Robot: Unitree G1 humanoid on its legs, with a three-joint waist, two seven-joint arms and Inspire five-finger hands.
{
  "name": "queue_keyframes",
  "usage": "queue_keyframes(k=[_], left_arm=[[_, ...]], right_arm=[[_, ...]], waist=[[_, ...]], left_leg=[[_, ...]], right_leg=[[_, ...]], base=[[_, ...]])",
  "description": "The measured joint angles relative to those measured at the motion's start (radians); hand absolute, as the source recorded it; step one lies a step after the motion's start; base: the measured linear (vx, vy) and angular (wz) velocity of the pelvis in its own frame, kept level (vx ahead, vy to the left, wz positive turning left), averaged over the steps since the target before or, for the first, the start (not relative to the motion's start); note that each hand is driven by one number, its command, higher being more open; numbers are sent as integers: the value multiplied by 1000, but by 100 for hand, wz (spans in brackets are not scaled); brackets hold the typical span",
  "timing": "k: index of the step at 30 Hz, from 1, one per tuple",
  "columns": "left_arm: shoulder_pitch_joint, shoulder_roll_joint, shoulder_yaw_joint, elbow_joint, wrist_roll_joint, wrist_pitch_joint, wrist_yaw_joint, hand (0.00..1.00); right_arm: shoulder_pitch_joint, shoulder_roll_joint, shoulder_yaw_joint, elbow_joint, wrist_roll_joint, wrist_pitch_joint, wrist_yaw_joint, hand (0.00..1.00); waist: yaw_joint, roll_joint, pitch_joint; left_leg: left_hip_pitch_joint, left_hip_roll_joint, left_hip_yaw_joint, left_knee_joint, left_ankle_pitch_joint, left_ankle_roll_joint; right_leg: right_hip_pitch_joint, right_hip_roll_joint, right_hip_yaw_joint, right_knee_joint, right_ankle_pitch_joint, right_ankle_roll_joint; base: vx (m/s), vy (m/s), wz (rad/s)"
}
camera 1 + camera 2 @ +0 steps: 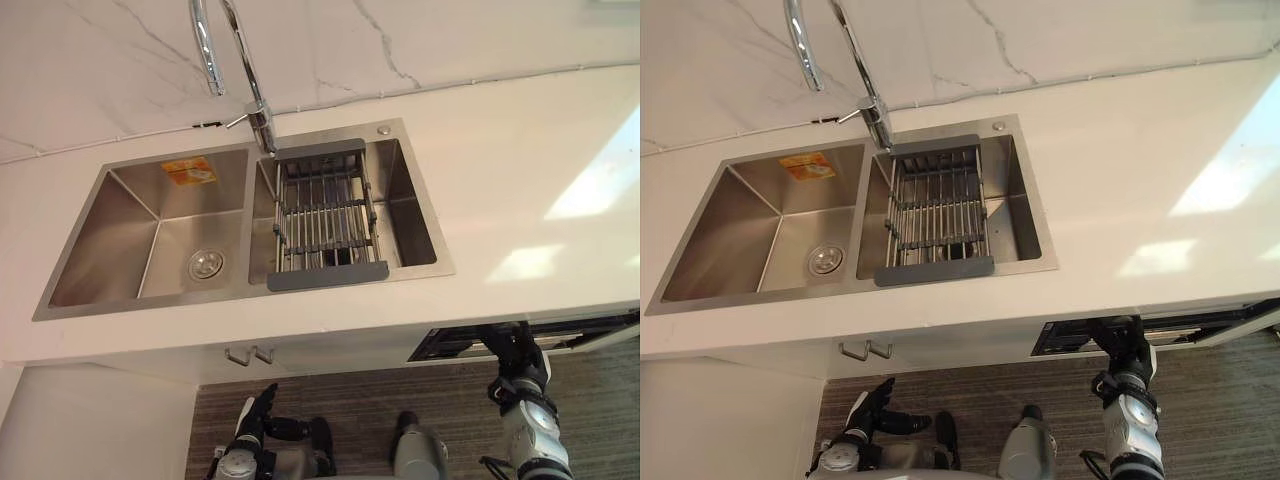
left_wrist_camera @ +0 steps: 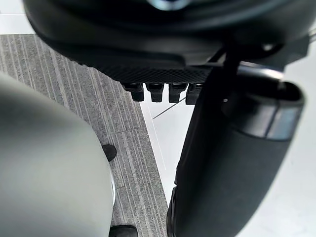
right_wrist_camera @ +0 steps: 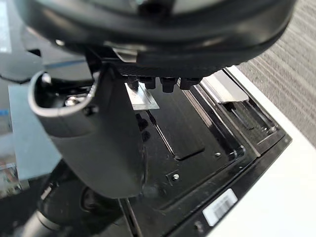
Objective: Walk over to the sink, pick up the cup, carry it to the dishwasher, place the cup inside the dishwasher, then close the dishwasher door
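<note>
**Right hand (image 1: pixel 517 352) at the open dishwasher (image 3: pixel 197 163)**

I cannot tell where the cup is. The dishwasher gapes under the counter (image 1: pixel 520 200), right of the sink (image 1: pixel 110 240). The right hand hangs over its door, fingers relaxed (grasping nothing). The left hand (image 1: pixel 262 405) is low and slack.

faucet (image 1: pixel 240 60): top cut by frame | dishwasher (image 1: pixel 445 345): mostly hidden under counter (image 1: pixel 520 200), cut at right edge | right basin (image 1: pixel 405 200): floor partly behind rack (image 1: pixel 322 215)
</note>
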Motion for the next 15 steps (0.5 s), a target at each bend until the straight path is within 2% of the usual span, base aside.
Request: queue_keyframes(k=[3,10,15], left_arm=[[9,11,-14,-1,0,2,11,100],[14,30,-14,-1,0,4,18,100],[25,67,-13,-1,-1,18,33,100]], right_arm=[[69,29,5,-69,-69,7,0,100],[157,60,31,-100,-227,10,-2,100],[144,69,34,17,-341,10,-2,100]], waist=[[-15,-2,0],[-16,-21,-12],[-11,-62,-41]], left_leg=[[19,8,-38,-31,20,-3],[59,20,-79,-61,27,-14],[87,39,-92,-77,30,-26]], right_leg=[[39,17,-28,-29,10,-9],[107,41,-63,-83,14,-8],[154,70,-79,-134,21,-15]], base=[[110,-61,29],[66,-37,14],[30,-46,6]])
